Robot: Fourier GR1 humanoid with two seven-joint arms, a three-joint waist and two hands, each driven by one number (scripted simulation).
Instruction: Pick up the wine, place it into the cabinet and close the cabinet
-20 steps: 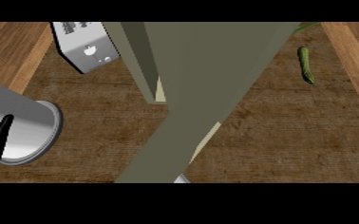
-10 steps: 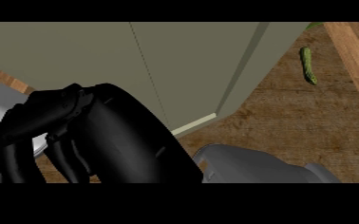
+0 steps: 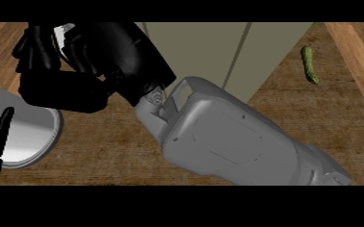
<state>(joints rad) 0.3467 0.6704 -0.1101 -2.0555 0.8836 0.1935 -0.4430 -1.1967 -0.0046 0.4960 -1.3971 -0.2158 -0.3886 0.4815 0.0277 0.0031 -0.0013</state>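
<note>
A black robot hand (image 3: 92, 72) on a grey forearm (image 3: 235, 139) fills the upper left, its fingers curled; whether they clasp anything cannot be told, and the wine shows nowhere; behind it stands the pale cabinet door (image 3: 206, 48); a green pickle (image 3: 310, 65) lies on the counter (image 3: 305, 110); a metal pan (image 3: 28, 134) sits at left.

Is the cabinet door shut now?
Cannot tell. The olive cabinet shows two panels meeting at a seam, but the robot hand hides its left part.
</note>
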